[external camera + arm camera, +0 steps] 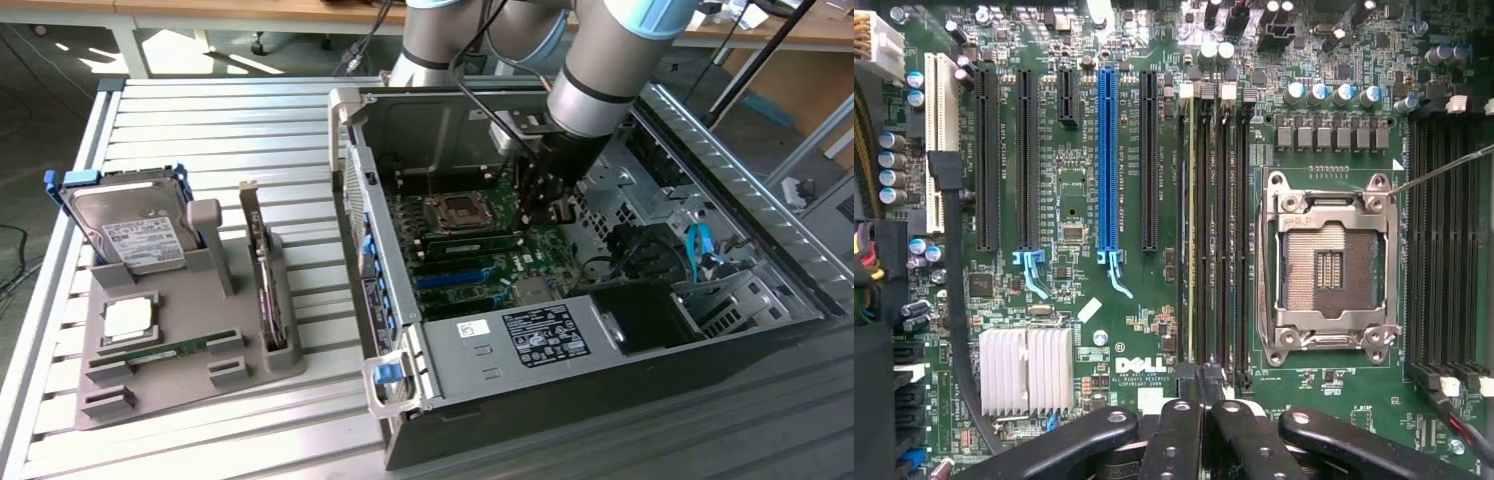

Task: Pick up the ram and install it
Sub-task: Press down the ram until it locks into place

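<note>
Wrist view shows end effector [1199, 425] closed above ram [1192, 225]

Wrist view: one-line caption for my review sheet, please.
Shut gripper poised above the motherboard, over the memory slots beside the empty processor socket.

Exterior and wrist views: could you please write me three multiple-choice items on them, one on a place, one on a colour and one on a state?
1. Where is the gripper? A. inside the open grey metal computer case B. over the grey tray C. beside the case
2. The long plastic expansion slot between black ones is: A. red B. blue C. yellow
3. The square metal-framed processor socket is: A. under a cooler B. holding a chip C. empty
Key: 1 A, it stands within its walls; 2 B, plainly blue; 3 C, its bare contacts show.
</note>
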Robot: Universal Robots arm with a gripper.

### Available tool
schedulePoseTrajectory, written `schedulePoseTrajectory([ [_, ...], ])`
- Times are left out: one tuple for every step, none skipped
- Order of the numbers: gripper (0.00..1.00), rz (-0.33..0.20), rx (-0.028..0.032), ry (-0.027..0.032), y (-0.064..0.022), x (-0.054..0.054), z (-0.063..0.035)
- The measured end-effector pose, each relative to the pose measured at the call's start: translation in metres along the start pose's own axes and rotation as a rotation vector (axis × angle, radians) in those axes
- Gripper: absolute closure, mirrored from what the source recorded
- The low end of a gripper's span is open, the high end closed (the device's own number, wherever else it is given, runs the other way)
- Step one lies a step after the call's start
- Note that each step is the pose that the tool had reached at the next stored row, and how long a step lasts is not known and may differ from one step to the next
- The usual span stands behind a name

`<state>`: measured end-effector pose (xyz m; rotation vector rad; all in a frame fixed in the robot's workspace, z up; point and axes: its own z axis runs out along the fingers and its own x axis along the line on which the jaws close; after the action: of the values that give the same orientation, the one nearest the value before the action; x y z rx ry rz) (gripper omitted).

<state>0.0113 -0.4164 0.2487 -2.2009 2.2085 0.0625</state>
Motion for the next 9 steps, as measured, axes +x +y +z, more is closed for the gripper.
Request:
schedulePoseTrajectory([
  [0.9,0.0,0.0,0.0,0.0003,0.0,0.0],
  [0.9,0.0,0.0,0.0,0.0021,0.0,0.0],
  [0.9,0.0,0.0,0.0001,0.0044,0.0,0.0],
  [0.9,0.0,0.0,0.0001,0.0086,0.0,0.0],
  [0.9,0.0,0.0,0.0001,0.011,0.0,0.0001],
  [0.9,0.0,0.0,0.0002,0.0141,0.0,0.0001],
  [0.9,0.0,0.0002,0.0002,0.018,0.0,0.0001],
  [0.9,0.0,0.0006,0.0002,0.023,0.0,0.0002],
  [0.9,0.0,0.001,0.0,0.027,0.0,0.0003],
])
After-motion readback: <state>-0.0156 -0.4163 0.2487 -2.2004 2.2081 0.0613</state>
